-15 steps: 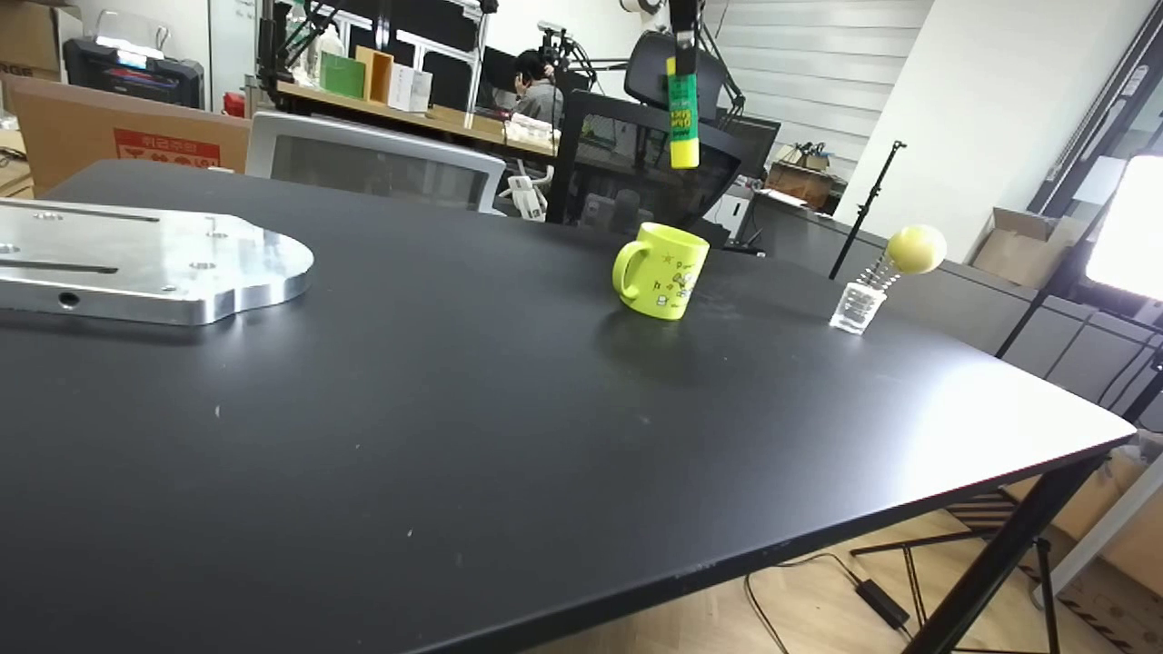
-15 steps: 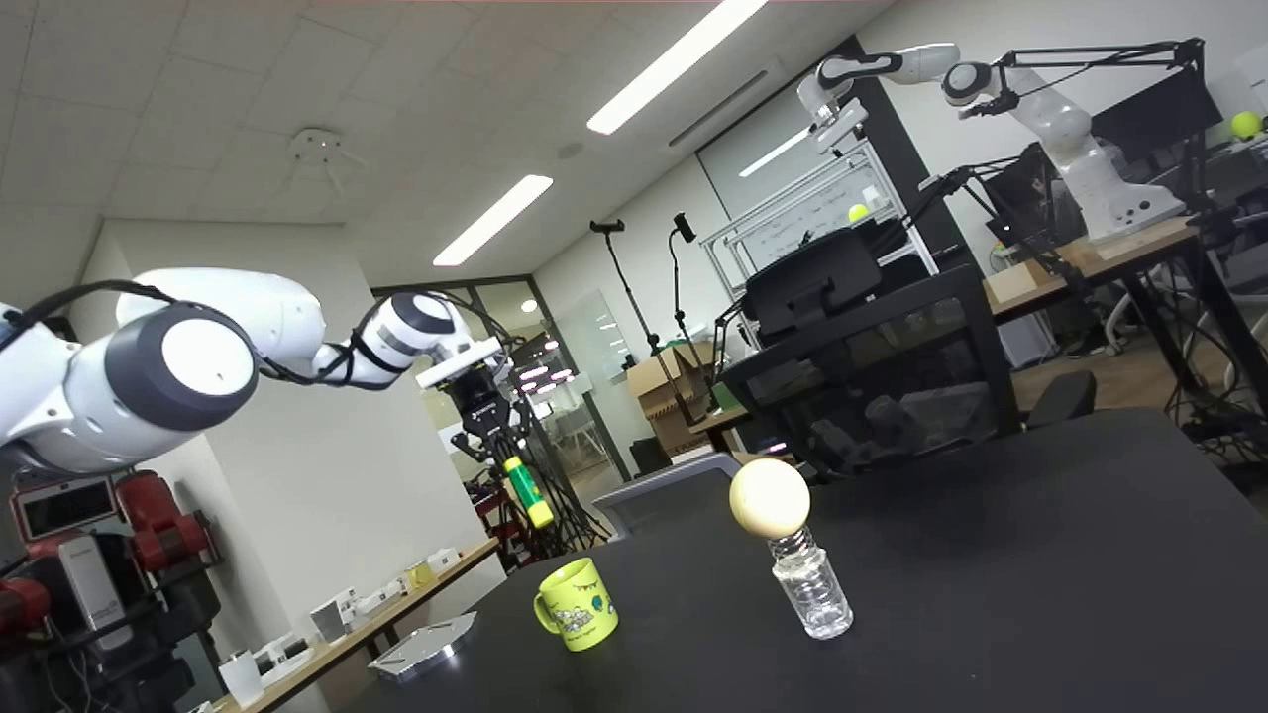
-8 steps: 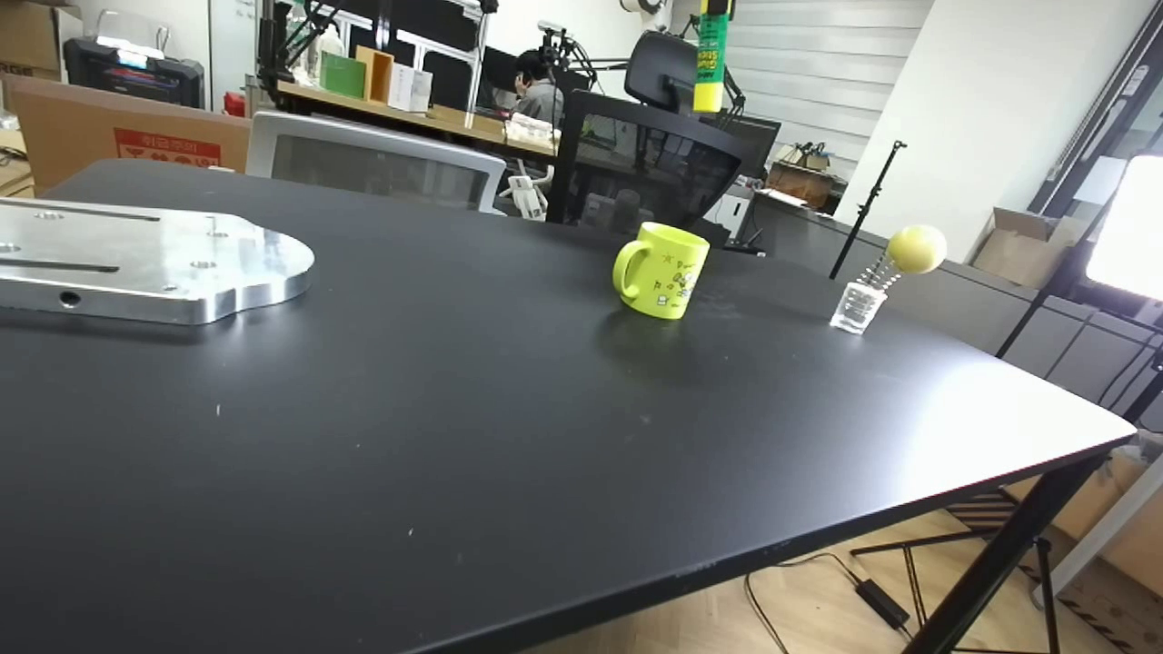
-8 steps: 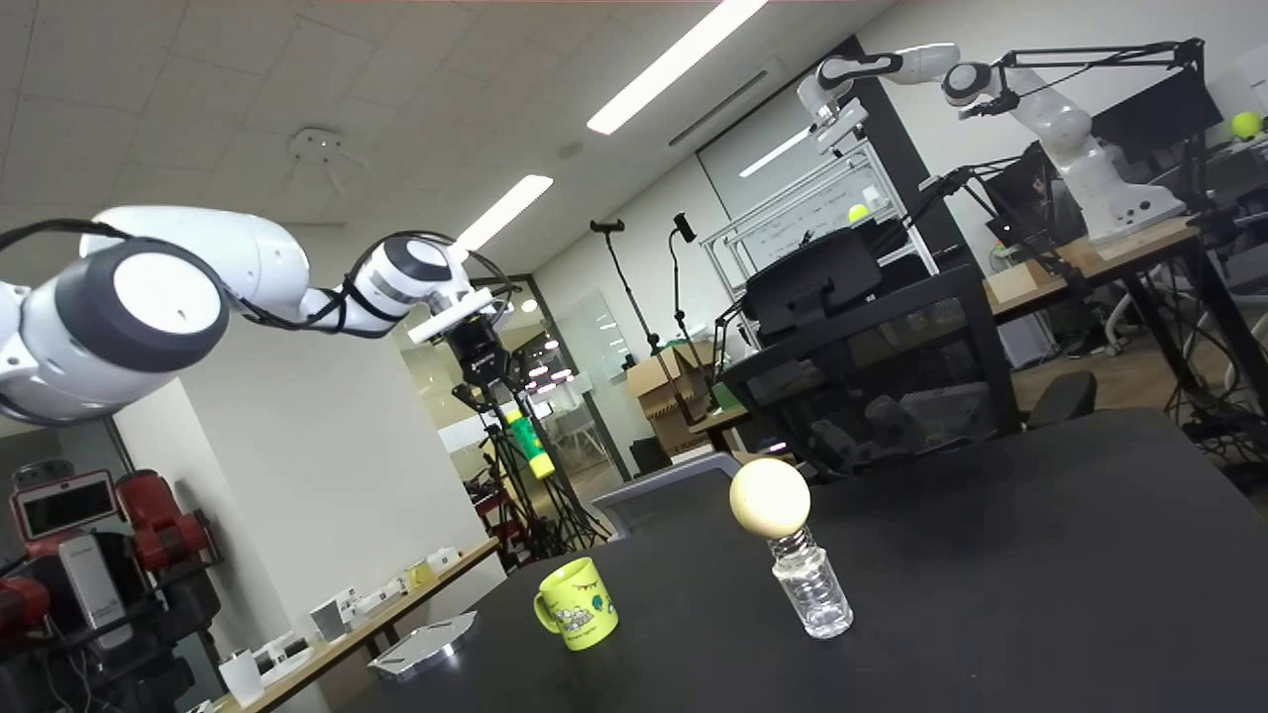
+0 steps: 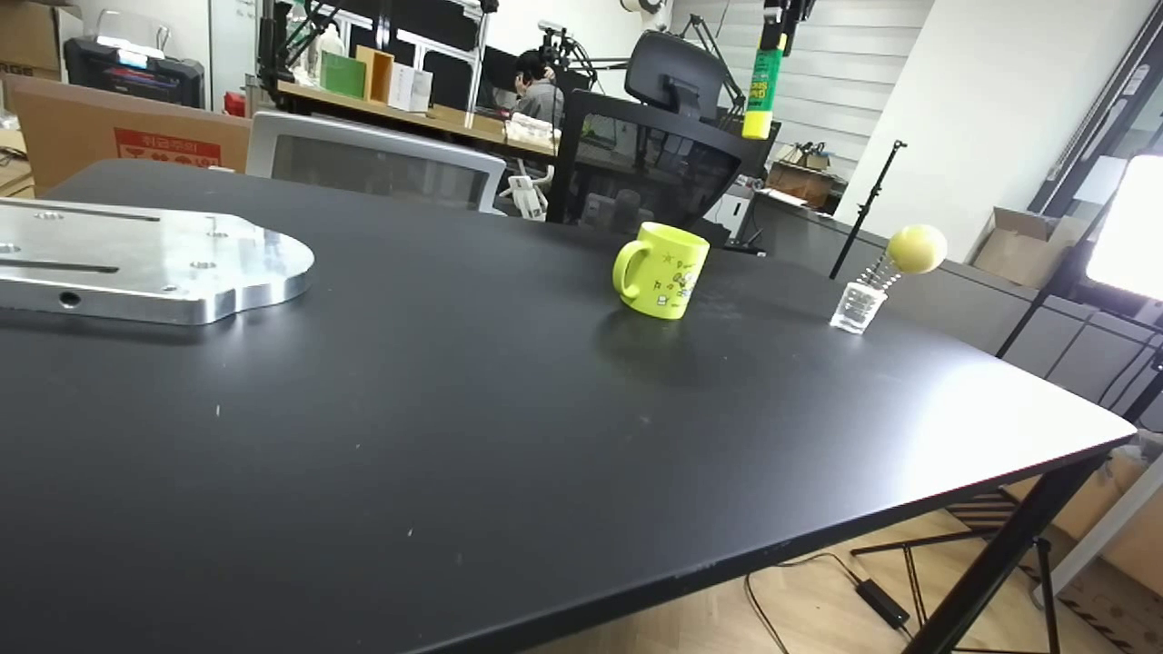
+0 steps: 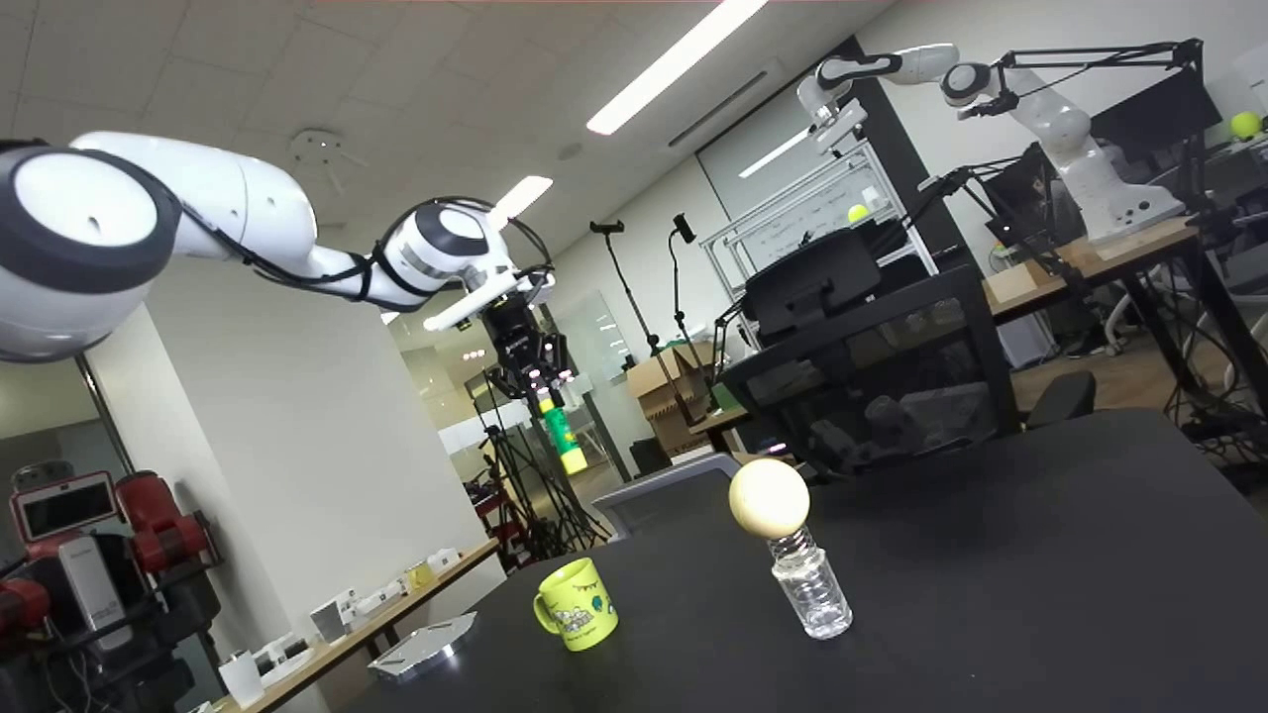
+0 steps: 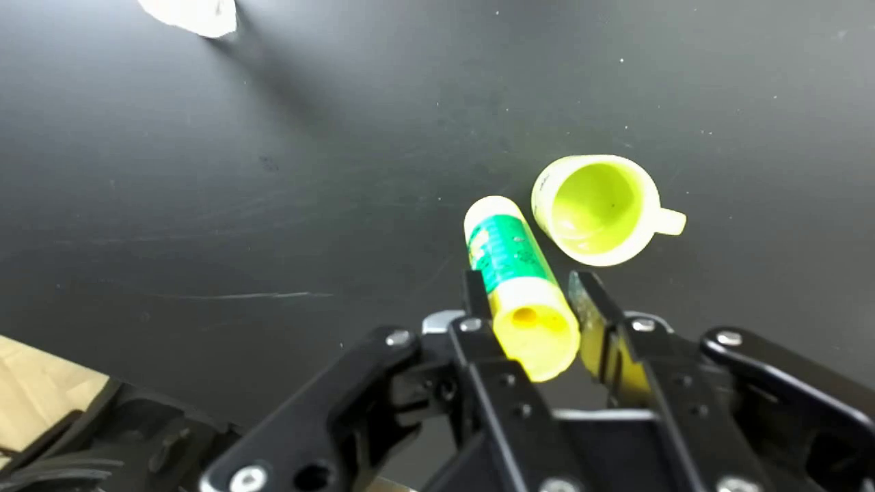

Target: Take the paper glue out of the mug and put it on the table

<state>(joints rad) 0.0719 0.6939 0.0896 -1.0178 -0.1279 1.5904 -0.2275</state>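
While yellow lettering on green runs along the paper glue (image 5: 763,82), the print is too blurred to read. Small printed drawings mark the mug (image 5: 661,272); well apart from it, beyond the table (image 5: 436,409), a cardboard box (image 5: 73,118) carries a red label (image 5: 168,147) reading 취급주의. Jaws about as far apart as the tube is wide, the gripper (image 7: 530,290) pinches the paper glue by one end. In both exterior views it hangs higher than the mug and outside it.

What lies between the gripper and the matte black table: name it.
A slim yellow-and-green glue tube held in the gripper, then open air, in both exterior views.
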